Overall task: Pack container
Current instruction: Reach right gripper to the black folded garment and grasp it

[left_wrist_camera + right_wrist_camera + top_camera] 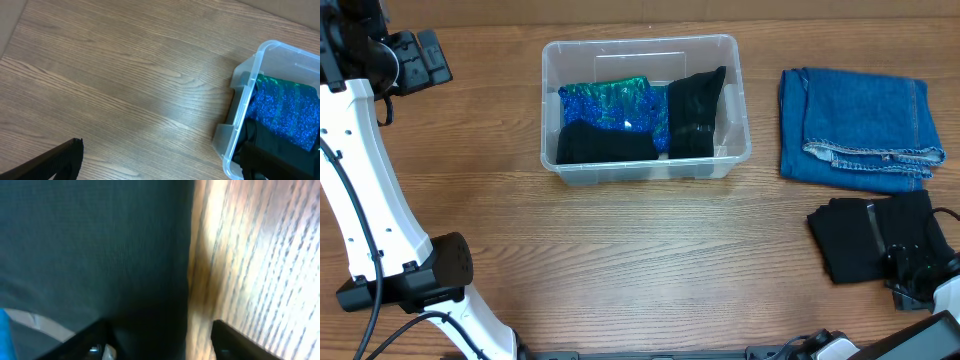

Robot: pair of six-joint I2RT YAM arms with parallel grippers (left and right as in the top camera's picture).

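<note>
The clear container (736, 98) stands at the back middle of the table. It holds a sparkly blue cloth (610, 103) and black garments (696, 110). It also shows in the left wrist view (243, 102) at the right. My left gripper (161, 150) is open and empty, up at the far left (420, 60), left of the container. My right gripper (159, 327) is open and low over the edge of a folded black garment (850, 245) at the front right. One finger is over the cloth (90, 245) and one over the bare wood.
Folded blue jeans (855, 125) lie at the back right, just behind the black garment. The wooden table (640, 260) runs across the whole view.
</note>
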